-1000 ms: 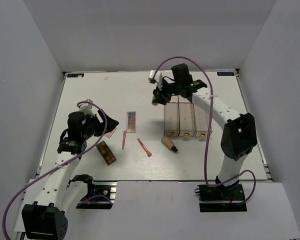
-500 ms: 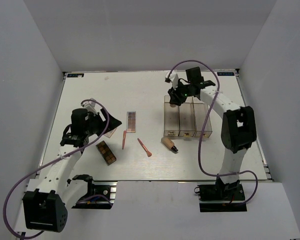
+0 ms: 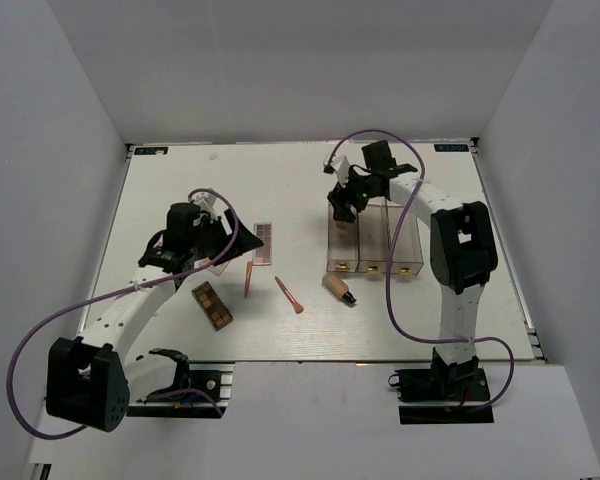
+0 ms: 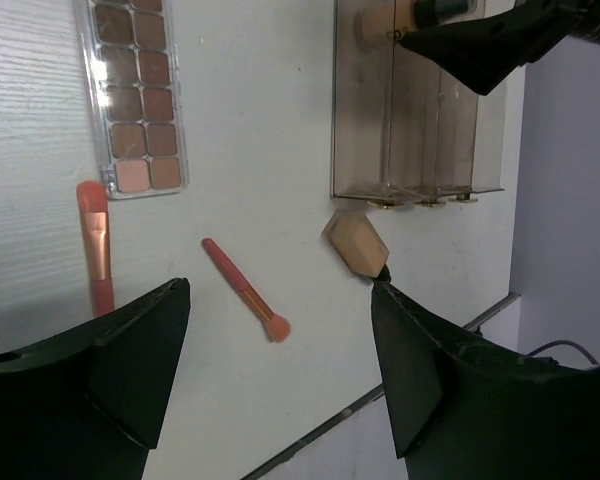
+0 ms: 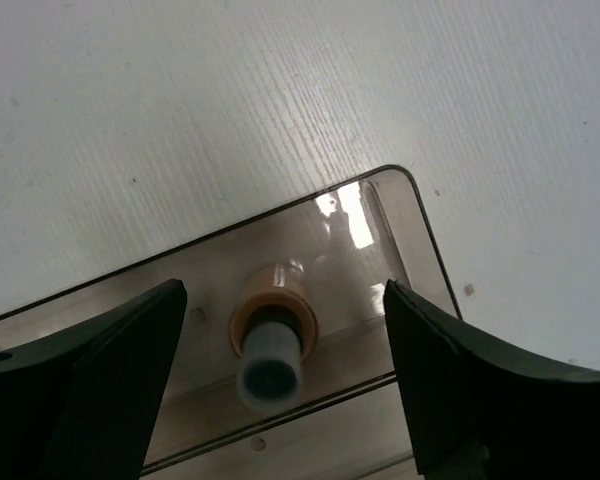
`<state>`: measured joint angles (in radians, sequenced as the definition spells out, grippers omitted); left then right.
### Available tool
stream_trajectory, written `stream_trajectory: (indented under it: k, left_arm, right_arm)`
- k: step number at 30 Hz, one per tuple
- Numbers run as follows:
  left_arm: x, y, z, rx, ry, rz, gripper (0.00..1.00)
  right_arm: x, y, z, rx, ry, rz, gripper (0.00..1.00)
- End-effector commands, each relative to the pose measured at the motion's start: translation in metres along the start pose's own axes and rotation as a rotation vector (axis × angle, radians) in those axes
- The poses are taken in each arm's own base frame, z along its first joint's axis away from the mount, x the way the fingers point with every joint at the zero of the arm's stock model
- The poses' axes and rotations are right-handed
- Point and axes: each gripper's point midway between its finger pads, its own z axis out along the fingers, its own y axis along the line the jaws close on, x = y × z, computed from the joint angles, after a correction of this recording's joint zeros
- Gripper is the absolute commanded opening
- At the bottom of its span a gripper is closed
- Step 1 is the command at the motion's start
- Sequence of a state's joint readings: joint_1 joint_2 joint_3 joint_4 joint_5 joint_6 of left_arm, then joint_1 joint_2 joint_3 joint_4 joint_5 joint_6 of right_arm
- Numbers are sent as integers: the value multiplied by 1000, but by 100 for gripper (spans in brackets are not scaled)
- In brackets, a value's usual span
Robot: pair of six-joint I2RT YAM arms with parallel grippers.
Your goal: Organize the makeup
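My right gripper (image 3: 340, 203) (image 5: 284, 290) hangs open over the far end of the leftmost clear box (image 3: 342, 245). A tan bottle (image 5: 272, 335) with a dark cap stands inside that box, free of both fingers. A second tan bottle (image 3: 338, 288) (image 4: 357, 243) lies on the table in front of the boxes. Two salmon-pink sticks (image 3: 249, 279) (image 3: 289, 295) lie left of it. My left gripper (image 3: 216, 244) (image 4: 278, 292) is open and empty, hovering beside the pinkish palette (image 3: 263, 243) (image 4: 135, 95). The brown palette (image 3: 212, 305) lies nearer the front edge.
Three clear boxes with gold fronts (image 4: 415, 110) stand side by side right of centre. The table's front edge (image 3: 380, 360) runs just before the arm bases. White walls close in the table on three sides.
My right gripper swung from left of the boxes to over the leftmost one and opened, letting go of the tan bottle inside it. My left gripper moved right toward the pinkish palette.
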<state>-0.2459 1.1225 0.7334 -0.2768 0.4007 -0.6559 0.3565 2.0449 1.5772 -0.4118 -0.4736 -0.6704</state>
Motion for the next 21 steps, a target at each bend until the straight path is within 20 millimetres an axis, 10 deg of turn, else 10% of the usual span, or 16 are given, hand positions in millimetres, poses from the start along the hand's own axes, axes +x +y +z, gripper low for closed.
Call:
stream_trajectory:
  k: [1,8,14,21]
  left_arm:
    - [-9,-21,6,20,-17,32,83]
    - [5,-22,23,-62,39,59,82]
    - [21,-15,31,-118,72,72,75]
    - [34,-8,35,-174,87,99,71]
  right_arm:
    - [-30,-14,-9,42,-69,-60,87]
    - [-63,-8,-57,75,-155,-90,86]
    - [-75,67,-118,-73,-320,-268,70]
    - [-12,165,-137,-262,-298,-334,11]
